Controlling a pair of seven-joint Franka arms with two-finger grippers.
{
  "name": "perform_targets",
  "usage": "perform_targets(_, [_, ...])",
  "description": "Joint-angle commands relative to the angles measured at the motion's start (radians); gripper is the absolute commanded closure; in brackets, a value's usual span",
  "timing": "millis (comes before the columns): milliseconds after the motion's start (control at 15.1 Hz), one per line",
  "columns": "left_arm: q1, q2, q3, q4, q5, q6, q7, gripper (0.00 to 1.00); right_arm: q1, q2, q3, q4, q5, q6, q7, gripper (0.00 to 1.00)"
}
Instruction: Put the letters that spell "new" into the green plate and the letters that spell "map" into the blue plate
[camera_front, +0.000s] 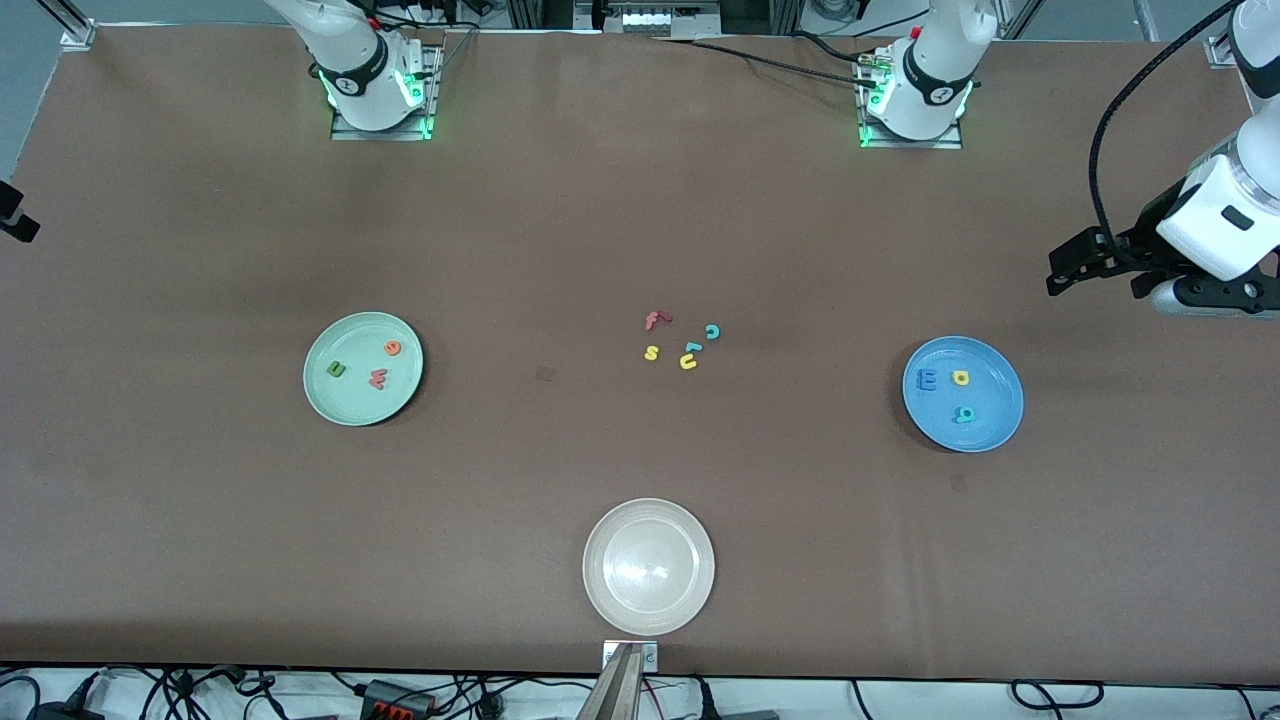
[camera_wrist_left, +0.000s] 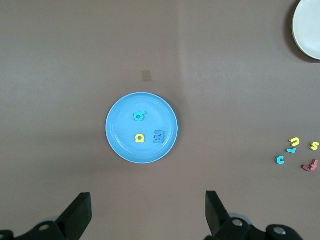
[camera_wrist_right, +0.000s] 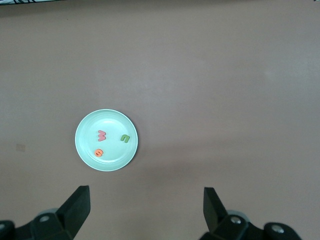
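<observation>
The green plate (camera_front: 345, 400) lies toward the right arm's end of the table and holds a dark green n (camera_front: 336, 370), an orange e (camera_front: 393, 347) and a pink-red w (camera_front: 378, 379). In the blue plate (camera_front: 995, 420), toward the left arm's end, lie a blue m (camera_front: 928, 379), a yellow a (camera_front: 961, 377) and a teal p (camera_front: 965, 413). My left gripper (camera_wrist_left: 148, 210) hangs open and empty high over bare table beside the blue plate (camera_wrist_left: 160, 107). My right gripper (camera_wrist_right: 146, 207), also open and empty, is high over bare table beside the green plate (camera_wrist_right: 116, 150).
A whitish-cream plate (camera_front: 605, 600) sits near the table's front edge. In the middle of the table lie loose letters: a red f (camera_front: 656, 320), a teal c (camera_front: 712, 331), a yellow s (camera_front: 651, 352), a yellow u-shape (camera_front: 688, 362).
</observation>
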Motion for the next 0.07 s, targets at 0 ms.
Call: perform_targets(0, [0.001,0.008,0.003,0.02,-0.011,-0.005,0.018,0.0,0.0,-0.028,0.004,-0.028,-0.01,0.004,-0.017,0.0])
